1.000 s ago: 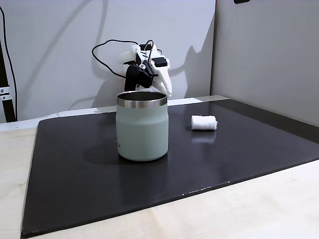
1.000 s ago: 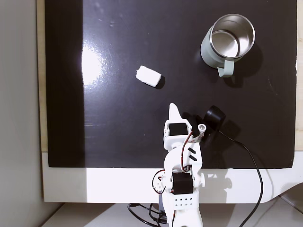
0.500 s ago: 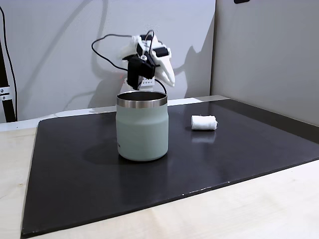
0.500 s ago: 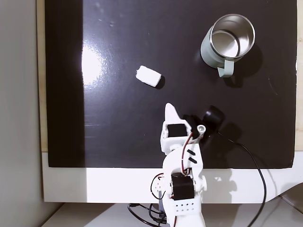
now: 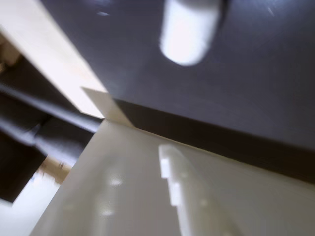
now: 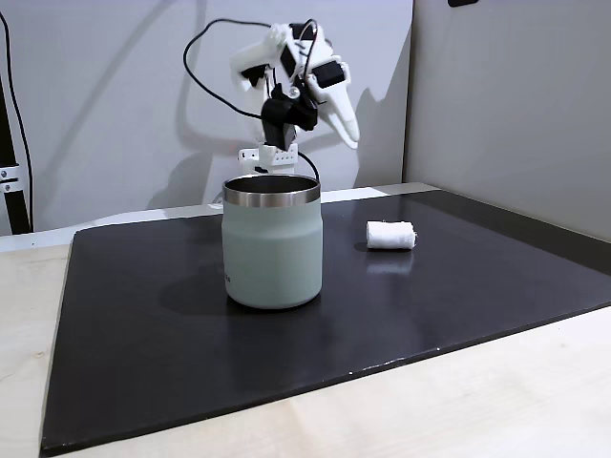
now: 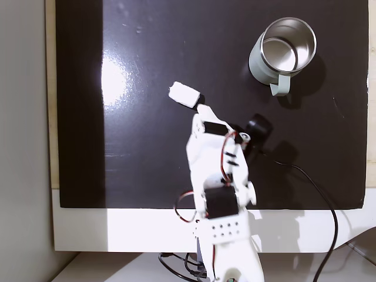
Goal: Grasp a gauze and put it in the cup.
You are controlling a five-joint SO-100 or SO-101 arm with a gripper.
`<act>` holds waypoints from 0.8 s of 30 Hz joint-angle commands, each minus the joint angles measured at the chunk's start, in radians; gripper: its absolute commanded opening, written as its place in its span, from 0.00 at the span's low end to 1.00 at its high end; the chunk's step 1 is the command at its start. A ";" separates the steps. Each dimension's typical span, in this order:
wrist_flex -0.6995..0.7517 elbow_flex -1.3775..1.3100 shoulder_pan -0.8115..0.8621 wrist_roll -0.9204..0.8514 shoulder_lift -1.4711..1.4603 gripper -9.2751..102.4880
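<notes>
Reaching phase, tool point(image 7: 201, 111) hovering raised, just near of gauze point(image 7: 184, 95); jaws slightly open, any jaw motion not readable. Gauze lying on dark mat point(image 7: 147, 147), well left of cup point(image 7: 283, 53) in top-down view. Risking: off-centre descent nudging roll, rolling away; missing grasp.

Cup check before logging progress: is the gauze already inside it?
No: the gauze lies on the black mat, well apart from the cup.

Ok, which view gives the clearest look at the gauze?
The side-on fixed view: the gauze lies sharp and unobstructed on the black mat. From above, the gripper tip nearly overlaps it; the wrist view shows a blurred white shape.
</notes>
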 commanded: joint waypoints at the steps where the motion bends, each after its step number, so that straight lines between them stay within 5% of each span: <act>1: 0.091 -0.202 -0.040 0.100 -0.141 0.24; 15: 0.244 -0.485 -0.081 0.304 -0.565 0.45; 24: 0.264 -0.666 -0.077 0.310 -0.833 0.48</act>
